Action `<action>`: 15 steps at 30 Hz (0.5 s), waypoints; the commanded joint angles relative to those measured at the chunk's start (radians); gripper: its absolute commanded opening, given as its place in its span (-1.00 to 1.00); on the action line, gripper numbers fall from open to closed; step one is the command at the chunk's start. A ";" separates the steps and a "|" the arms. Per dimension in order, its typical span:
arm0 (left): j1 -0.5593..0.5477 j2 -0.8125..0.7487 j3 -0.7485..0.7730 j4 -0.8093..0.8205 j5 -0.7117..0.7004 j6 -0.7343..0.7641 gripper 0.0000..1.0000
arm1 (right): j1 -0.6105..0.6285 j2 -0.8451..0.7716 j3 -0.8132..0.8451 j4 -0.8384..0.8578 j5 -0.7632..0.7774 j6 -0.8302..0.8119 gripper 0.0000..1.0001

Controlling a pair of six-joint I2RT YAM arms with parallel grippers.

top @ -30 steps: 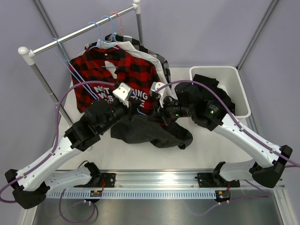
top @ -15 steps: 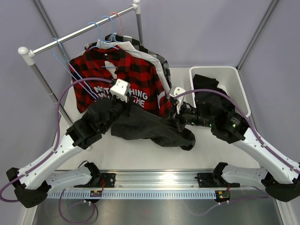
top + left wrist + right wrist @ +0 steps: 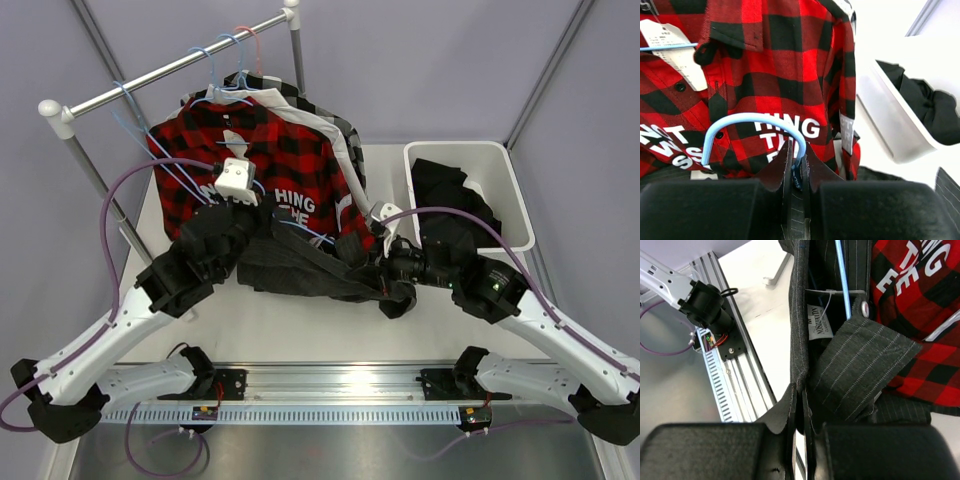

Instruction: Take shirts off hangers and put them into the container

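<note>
Right gripper [image 3: 801,412]: jaws clamped on an edge of the pinstriped shirt [image 3: 300,272], now drawn back rightward so the cloth is stretched. Left gripper [image 3: 797,177]: pinched on the hook of the blue hanger [image 3: 752,120], risen toward the plaid shirt [image 3: 285,160]. Judgement: the shirt is being pulled off but is not free, as the hanger bar shows inside the neck. Tub [image 3: 515,200]: far right, holds one black shirt [image 3: 450,205]. Hidden: hanger shoulders under cloth; shirts behind the plaid on the rail [image 3: 170,72].
</note>
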 commanded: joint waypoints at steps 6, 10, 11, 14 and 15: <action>0.017 -0.098 0.053 0.131 -0.204 0.033 -1.00 | 0.010 -0.159 -0.085 -0.120 0.110 0.054 -1.00; 0.017 -0.123 0.039 0.088 -0.174 0.076 -1.00 | 0.010 -0.237 -0.069 -0.140 0.255 0.070 -1.00; 0.017 -0.132 0.032 0.085 -0.163 0.093 -1.00 | 0.010 -0.268 -0.064 -0.129 0.282 0.077 -1.00; 0.017 -0.146 -0.005 0.079 -0.143 0.098 -1.00 | 0.010 -0.300 -0.056 -0.112 0.332 0.071 -1.00; 0.017 -0.147 -0.017 0.077 -0.132 0.095 -1.00 | 0.010 -0.297 -0.052 -0.111 0.309 0.070 -1.00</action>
